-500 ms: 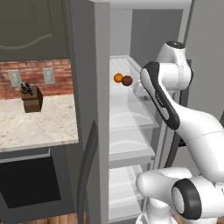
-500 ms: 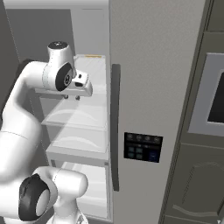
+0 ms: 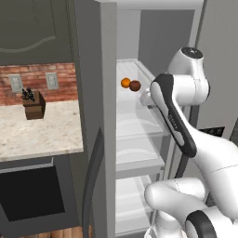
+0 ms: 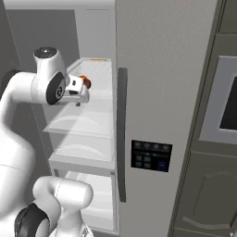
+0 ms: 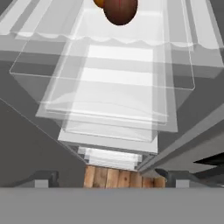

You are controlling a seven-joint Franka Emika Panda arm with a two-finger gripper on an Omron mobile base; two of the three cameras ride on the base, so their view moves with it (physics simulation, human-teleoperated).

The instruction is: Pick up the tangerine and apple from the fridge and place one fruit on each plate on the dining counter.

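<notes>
The fridge stands with its left door open, its grey steel body rising past the top of both base views, a long dark curved handle and a black dispenser panel on the closed right door. Inside, white translucent shelves are stacked one under another; in the hand view they recede downward toward a strip of wooden floor.

To the left of the fridge a speckled beige table runs under a red brick wall with two pale outlets, above a dark oven front. A brown knife block stands on it near the wall. On the other side of the fridge a dark built-in oven sits in grey cabinetry.

The white arm reaches into the open compartment at the height of the upper shelf. The fingers are spread wide with nothing between them, their two dark tips far apart at the bottom of the hand view.

The apple lies on the upper shelf, just beyond the hand and well apart from the fingers; in the hand view it sits at the top edge. The tangerine rests touching or just beside the apple, on the side farther from the hand.
</notes>
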